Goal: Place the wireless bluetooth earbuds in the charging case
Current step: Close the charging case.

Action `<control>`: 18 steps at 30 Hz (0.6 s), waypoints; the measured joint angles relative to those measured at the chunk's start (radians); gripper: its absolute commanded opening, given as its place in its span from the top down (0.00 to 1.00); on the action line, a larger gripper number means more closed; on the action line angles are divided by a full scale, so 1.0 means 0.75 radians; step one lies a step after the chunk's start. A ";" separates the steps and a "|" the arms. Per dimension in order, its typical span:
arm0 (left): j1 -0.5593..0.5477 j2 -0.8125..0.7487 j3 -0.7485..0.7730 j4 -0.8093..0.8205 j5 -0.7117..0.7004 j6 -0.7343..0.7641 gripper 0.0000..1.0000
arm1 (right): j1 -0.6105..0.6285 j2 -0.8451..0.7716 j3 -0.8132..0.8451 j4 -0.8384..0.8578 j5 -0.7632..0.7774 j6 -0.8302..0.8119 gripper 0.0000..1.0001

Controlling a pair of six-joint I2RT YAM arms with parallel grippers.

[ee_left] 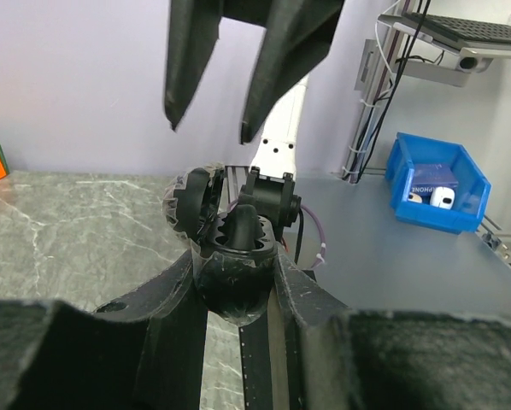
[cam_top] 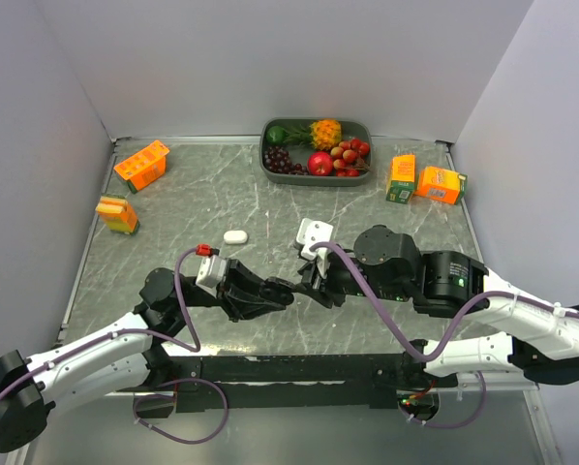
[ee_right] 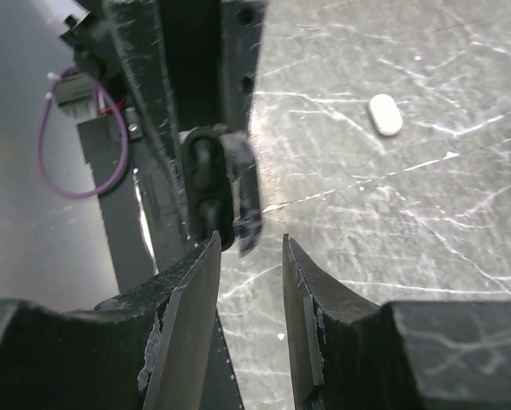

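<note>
A black charging case (ee_left: 232, 286) is pinched between my left gripper's (ee_left: 236, 265) fingers, its lid (ee_left: 187, 202) hinged open to the left. In the right wrist view the same case (ee_right: 206, 184) shows two dark rounded wells; black earbuds seem to sit in them, but I cannot tell for sure. My right gripper (ee_right: 250, 248) hangs just above the case, jaws apart and empty; its fingers (ee_left: 191, 77) point down at it in the left wrist view. From above, both grippers (cam_top: 288, 291) meet at the table's middle front.
A closed white pill-shaped case (cam_top: 235, 236) lies behind the grippers, to the left. A grey fruit tray (cam_top: 316, 177) sits at the back. Orange cartons lie at the far left (cam_top: 140, 165) and far right (cam_top: 441, 184).
</note>
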 measured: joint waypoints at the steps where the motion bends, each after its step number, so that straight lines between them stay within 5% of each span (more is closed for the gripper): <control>1: 0.000 0.000 0.002 -0.004 0.004 0.001 0.99 | 0.000 0.000 0.000 0.006 0.012 0.003 0.57; 18: -0.002 -0.025 0.010 -0.081 0.012 0.041 0.99 | -0.069 0.220 0.107 -0.015 0.237 0.151 0.58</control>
